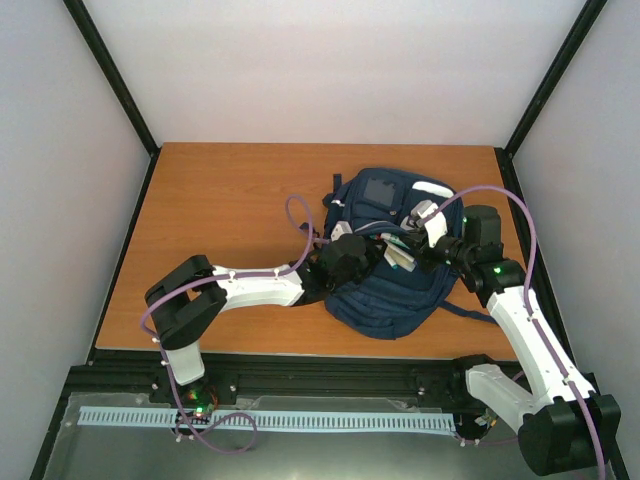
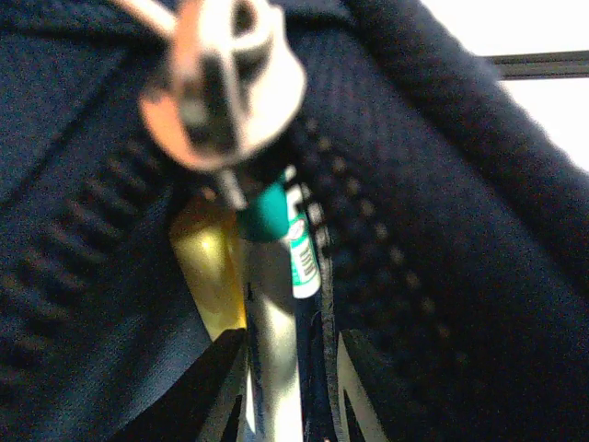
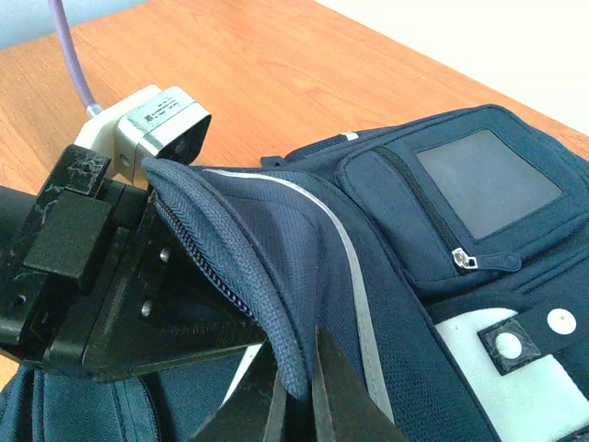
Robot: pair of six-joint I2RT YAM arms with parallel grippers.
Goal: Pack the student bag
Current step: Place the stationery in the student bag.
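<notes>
The student bag (image 1: 385, 300): rim pinched by right end effector (image 3: 296, 373); left end effector (image 2: 293, 354) state unclear.

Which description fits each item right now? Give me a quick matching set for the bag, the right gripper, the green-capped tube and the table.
Items:
1. student bag
2. right gripper
3. green-capped tube
4. table

Descriptions:
A. orange-brown wood
B. shut on the edge of the bag's opening
C. navy blue, lying on the table
D. inside the bag's opening

Pairs: 1-C, 2-B, 3-D, 4-A
</notes>
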